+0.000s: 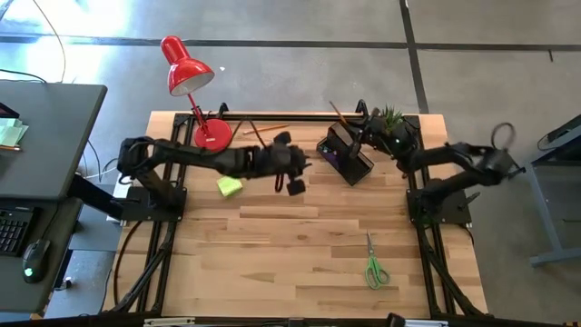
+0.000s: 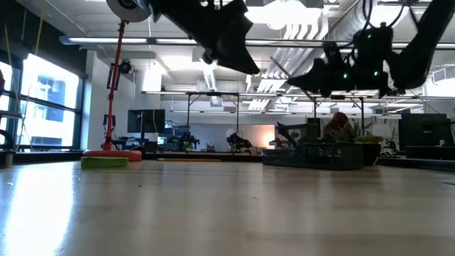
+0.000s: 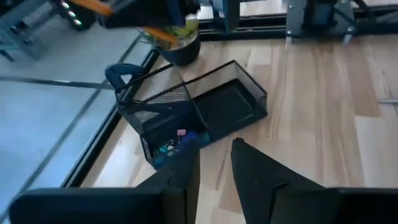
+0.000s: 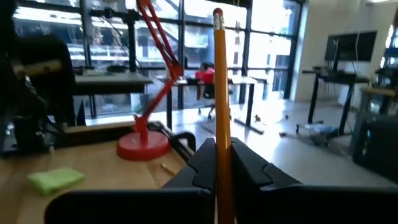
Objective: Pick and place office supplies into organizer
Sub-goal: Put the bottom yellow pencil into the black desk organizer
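Organizer (image 1: pixel 346 153) of black wire mesh is lying skewed near the far right edge of the counter (image 1: pixel 300 254), just beside the small potted plant (image 1: pixel 390 118); in the left wrist view its compartments (image 3: pixel 205 112) are showing dark and partly filled at one end, the contents too blurred to name. Right pincer (image 4: pixel 219 163) is clenching an orange pencil (image 4: pixel 219 93), which is standing upright between the fingers (image 4: pixel 249 165) with its eraser end topmost; from above this pincer (image 1: pixel 363 136) is hovering over the far end of the organizer, next to the plant. Left pincer (image 3: pixel 214 165) is hanging above the counter near its middle, short of the organizer, with its fingers (image 3: pixel 255 171) standing a narrow gap apart and nothing between them; from above the same pincer (image 1: pixel 292 171) is reaching rightward from the left arm. Yellow-green sticky-note block (image 1: pixel 230 186) is resting on the counter under the left arm, near the base of the red desk lamp (image 1: pixel 211 133); the low view is showing it (image 2: pixel 104 162) flat on the wood just in front of the lamp base (image 2: pixel 112 153). Another orange pencil (image 1: pixel 265 128) is lying along the far edge behind the left arm. Green-handled scissors (image 1: pixel 374 263) are lying well apart from the organizer, on the near right part of the counter
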Robot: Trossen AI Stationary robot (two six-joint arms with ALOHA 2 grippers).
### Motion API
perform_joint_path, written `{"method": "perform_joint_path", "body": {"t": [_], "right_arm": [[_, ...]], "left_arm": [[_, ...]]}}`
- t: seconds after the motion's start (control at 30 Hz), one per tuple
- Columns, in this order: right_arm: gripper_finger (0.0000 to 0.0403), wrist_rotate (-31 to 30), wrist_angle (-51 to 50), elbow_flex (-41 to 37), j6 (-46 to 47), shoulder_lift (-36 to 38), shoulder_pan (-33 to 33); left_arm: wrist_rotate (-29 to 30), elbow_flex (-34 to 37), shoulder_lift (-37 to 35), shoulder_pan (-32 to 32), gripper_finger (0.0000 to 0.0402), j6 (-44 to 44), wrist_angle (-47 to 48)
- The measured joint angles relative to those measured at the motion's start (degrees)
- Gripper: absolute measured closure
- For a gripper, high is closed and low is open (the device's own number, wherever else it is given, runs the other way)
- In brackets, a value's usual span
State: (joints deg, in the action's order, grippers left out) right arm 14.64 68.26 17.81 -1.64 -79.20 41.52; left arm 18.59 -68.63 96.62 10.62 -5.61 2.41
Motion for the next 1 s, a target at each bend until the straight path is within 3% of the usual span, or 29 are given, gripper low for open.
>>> {"method": "perform_joint_path", "body": {"t": [0.13, 0.23, 0.43, 0.77, 1.0], "right_arm": [[0.0373, 0.8, 6.5, 2.1, 1.4, -8.4, 2.9], [0.0377, 4.8, 12.1, 5.0, 4.7, -14.1, 4.9], [0.0396, 10.9, 12.6, 9.6, 7.7, -22.0, 5.9], [0.0348, 11.4, 11.3, 9.4, 10.6, -23.3, 5.9], [0.0371, 9.5, 10.9, 8.0, 9.5, -23.3, 6.1]], "left_arm": [[-7.0, 0.1, 0.0, 4.8, 0.0333, 0.9, -0.7], [-11.7, 0.1, 0.0, 7.3, 0.0341, 1.4, -0.5], [-16.6, 0.1, 0.0, 9.0, 0.0358, 1.6, 3.8], [-16.9, 0.1, 0.0, 8.9, 0.0390, 1.9, 6.6], [-18.4, 0.1, 0.0, 8.8, 0.0401, 2.7, 7.8]]}}
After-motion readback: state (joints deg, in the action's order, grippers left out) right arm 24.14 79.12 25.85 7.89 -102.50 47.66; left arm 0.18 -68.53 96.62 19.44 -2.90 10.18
